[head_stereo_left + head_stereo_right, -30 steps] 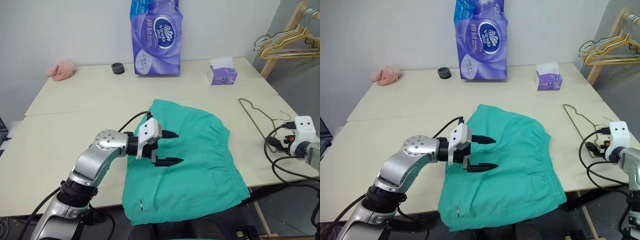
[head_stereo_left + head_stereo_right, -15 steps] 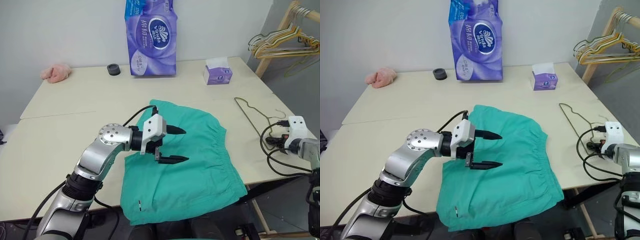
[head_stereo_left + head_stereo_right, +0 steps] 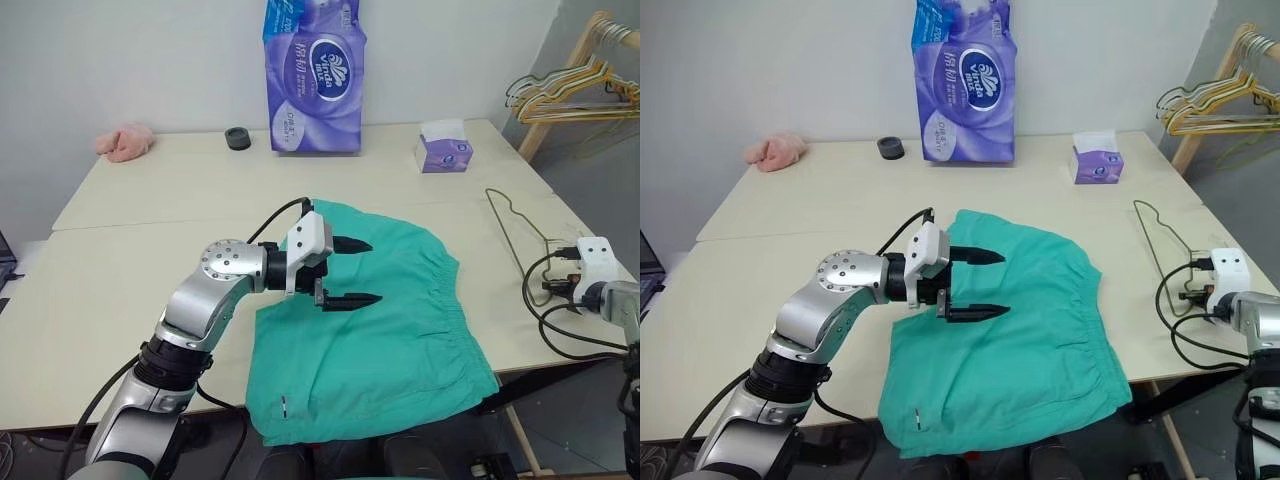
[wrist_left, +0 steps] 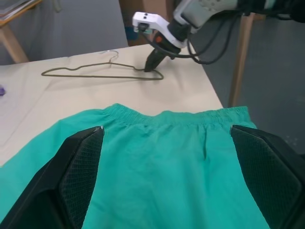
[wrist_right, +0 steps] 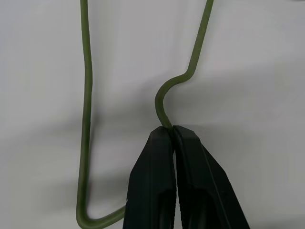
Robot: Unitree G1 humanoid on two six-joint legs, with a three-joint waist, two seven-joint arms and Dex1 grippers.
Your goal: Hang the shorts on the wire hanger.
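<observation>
A tall purple pack of toilet paper (image 3: 314,72) is standing at the far edge of the table (image 3: 150,240), about at its middle, and it is leaning against the white wall. Just beside it, toward the far left corner, a small black round object (image 3: 238,138) is sitting on the table top. A pink soft cloth (image 3: 125,142) is lying close to the far left corner. A purple tissue box (image 3: 443,146), with white tissue showing on top, is sitting near the far right corner. Beyond the right edge of the table, a bunch of yellow-green and pale hangers (image 3: 572,92) is hanging from a wooden rack (image 3: 590,45).
</observation>
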